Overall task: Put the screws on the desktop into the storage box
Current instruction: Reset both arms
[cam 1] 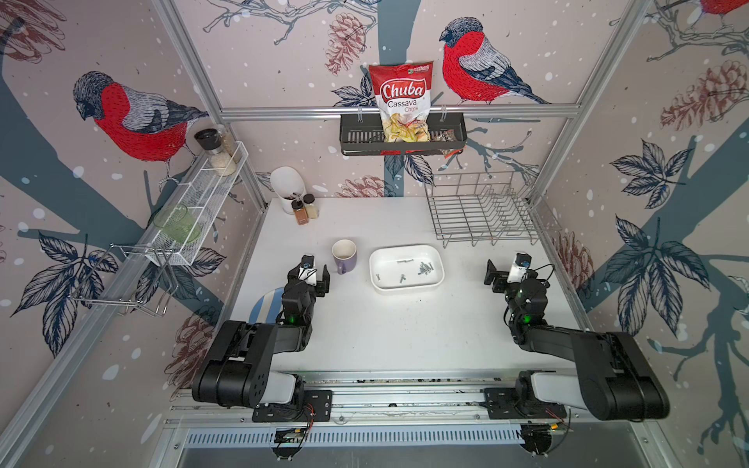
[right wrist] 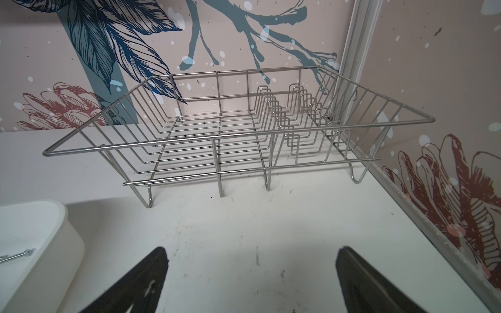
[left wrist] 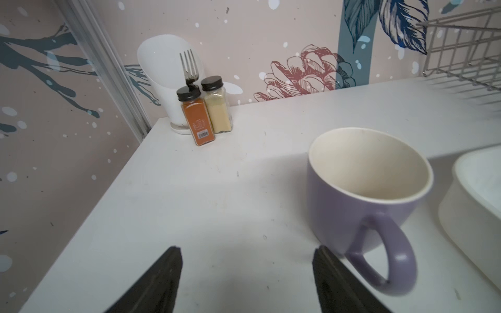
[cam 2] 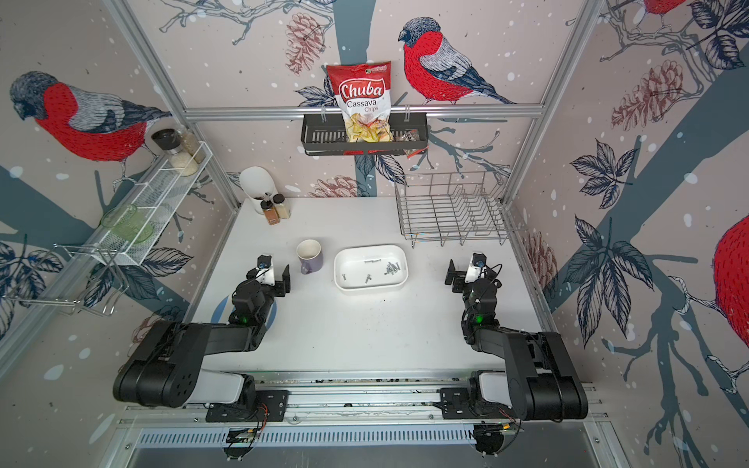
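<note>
"Chuba Cassava Chips" on red chip bag (cam 1: pixel 401 99), in both top views (cam 2: pixel 362 97)

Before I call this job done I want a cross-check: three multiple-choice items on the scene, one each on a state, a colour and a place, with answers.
1. The left gripper is: A shut and empty; B open and empty; C clamped on an object.
2. The mug's outside is: A purple; B green; C red.
3. The screws lie: A in the mug; B in the left gripper; C in the storage box.
Answers: 1 B, its jaws stand apart over bare desktop in the left wrist view. 2 A, purple wall and handle, cream inside. 3 C, both top views show them on the storage box's floor.
</note>
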Available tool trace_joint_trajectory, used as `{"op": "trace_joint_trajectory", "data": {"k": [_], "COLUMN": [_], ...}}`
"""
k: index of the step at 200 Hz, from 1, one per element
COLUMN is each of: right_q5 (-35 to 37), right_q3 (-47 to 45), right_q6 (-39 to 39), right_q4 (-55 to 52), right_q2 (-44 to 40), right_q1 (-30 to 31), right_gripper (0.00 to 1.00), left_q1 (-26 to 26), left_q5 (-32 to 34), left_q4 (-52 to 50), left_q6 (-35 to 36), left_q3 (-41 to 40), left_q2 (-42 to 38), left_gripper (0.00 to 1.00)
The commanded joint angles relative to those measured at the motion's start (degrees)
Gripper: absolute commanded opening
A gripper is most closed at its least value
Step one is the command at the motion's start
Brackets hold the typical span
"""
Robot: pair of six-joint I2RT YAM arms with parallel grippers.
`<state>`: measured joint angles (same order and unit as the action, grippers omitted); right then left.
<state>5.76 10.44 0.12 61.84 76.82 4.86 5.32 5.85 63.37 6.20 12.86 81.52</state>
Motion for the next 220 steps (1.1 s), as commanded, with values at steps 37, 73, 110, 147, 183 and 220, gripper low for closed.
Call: {"op": "trace_joint_trajectory", "data": {"k": [37,73,110,147,183,220], "right_q5": [1.0,5.5,5.2,4.5,4.4,3.8], "right_q3": [-3.5,1.9,2.0,2.4,2.3,2.5], "right_q6": [0.1,2.8,3.0,3.4,3.4,3.5], "right_q4": [19.3,9.7,9.4,8.7,8.6,8.8], "right_q2": [8.9,9.6,9.5,9.5,9.5,10.0], "right_q1": [-1.6,-2.1,-2.4,-2.9,-2.9,-3.2], "right_gripper": [1.00,1.00,1.00,1.00,1.00,1.00], "left_q1": [-4.2,-4.9,-5.0,-5.0,-4.9,-5.0], "left_q5": [-6.0,-4.3,-4.2,-4.3,-4.3,-4.2], "left_q4": [8.9,5.0,5.4,5.3,5.1,5.0], "left_q6": [-5.0,-6.5,-6.5,-6.5,-6.6,-6.5], "left_q3": [0.4,2.1,1.8,1.8,1.8,1.8], "left_q2": [6.2,5.8,5.8,5.7,5.6,5.6], "left_gripper": [0.84,0.98,0.98,0.98,0.98,0.98]}}
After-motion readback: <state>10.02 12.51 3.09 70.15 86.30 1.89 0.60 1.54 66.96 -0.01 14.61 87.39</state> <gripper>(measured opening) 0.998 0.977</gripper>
